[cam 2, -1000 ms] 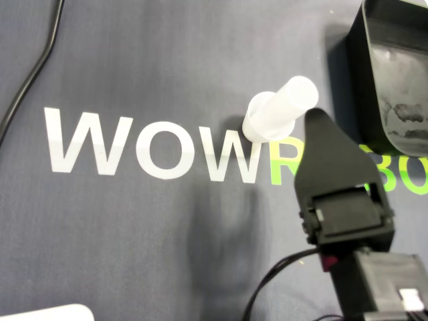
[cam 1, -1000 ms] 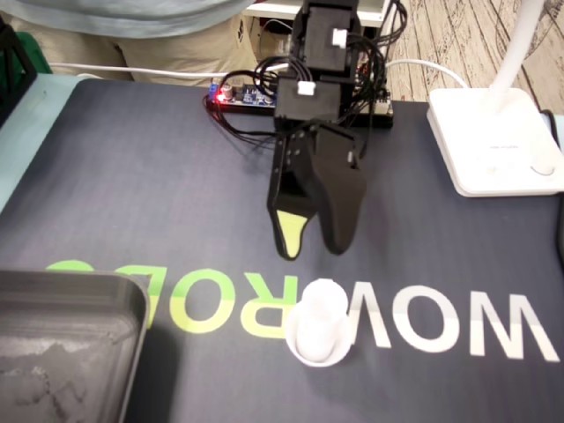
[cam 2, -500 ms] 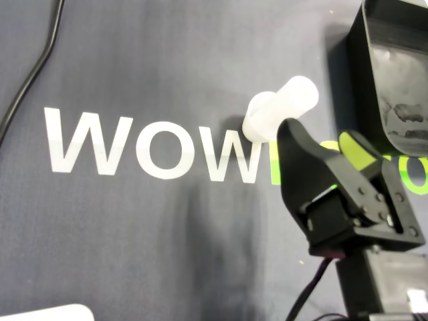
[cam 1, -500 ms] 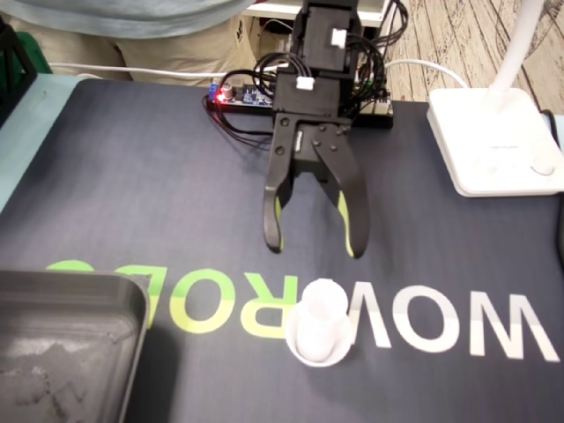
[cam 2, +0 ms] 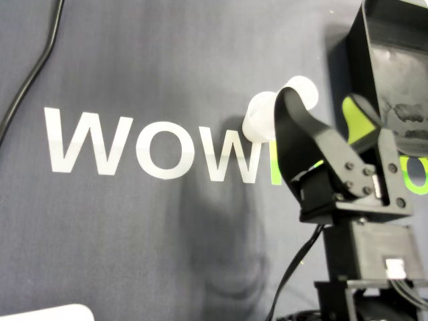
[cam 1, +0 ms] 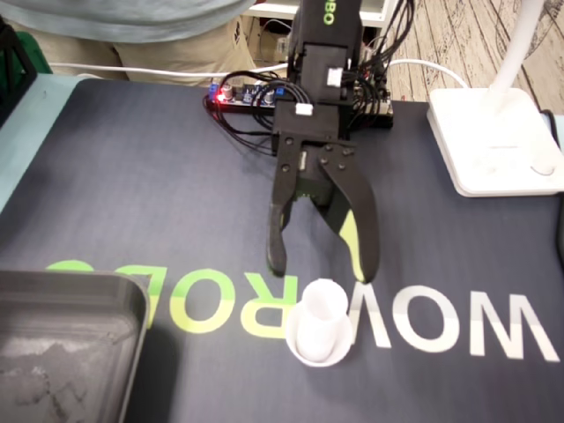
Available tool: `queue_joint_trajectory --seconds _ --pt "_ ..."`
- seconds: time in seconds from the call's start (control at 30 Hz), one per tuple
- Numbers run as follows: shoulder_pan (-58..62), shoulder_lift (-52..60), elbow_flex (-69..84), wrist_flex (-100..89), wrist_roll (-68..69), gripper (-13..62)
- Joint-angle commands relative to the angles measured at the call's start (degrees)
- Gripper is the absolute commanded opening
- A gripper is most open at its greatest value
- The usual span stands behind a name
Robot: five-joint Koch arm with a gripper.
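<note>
A white cylinder point(cam 1: 319, 322) stands upright on a wider round foot, on the "W" of the mat lettering; the overhead view shows it as a cylinder point(cam 2: 262, 119) too. My black gripper point(cam 1: 322, 268) with green inner pads is open, its jaws spread wider than the cylinder. In the fixed view its tips hang just behind the cylinder's top, one to each side. In the overhead view the gripper point(cam 2: 319, 100) has its left finger point(cam 2: 294, 127) overlapping the cylinder's right side. Nothing is held.
A grey tray point(cam 1: 70, 344) lies at the fixed view's lower left and shows as a dark tray point(cam 2: 394, 67) at the overhead's upper right. A white lamp base point(cam 1: 493, 141) sits to the right of the arm and a circuit board point(cam 1: 247, 97) behind it. A black cable point(cam 2: 33, 73) crosses the mat.
The gripper turned at the wrist from side-on to facing and moved forward and up to just behind the cylinder. The cylinder has not moved.
</note>
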Motion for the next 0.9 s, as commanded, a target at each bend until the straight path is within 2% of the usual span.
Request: queue_joint_trajectory --seconds 0.0,0.87 --pt "0.0 -0.4 -1.8 -4.9 -0.2 31.8" --pt "-3.0 -17.2 -12.4 -4.9 0.3 31.7"
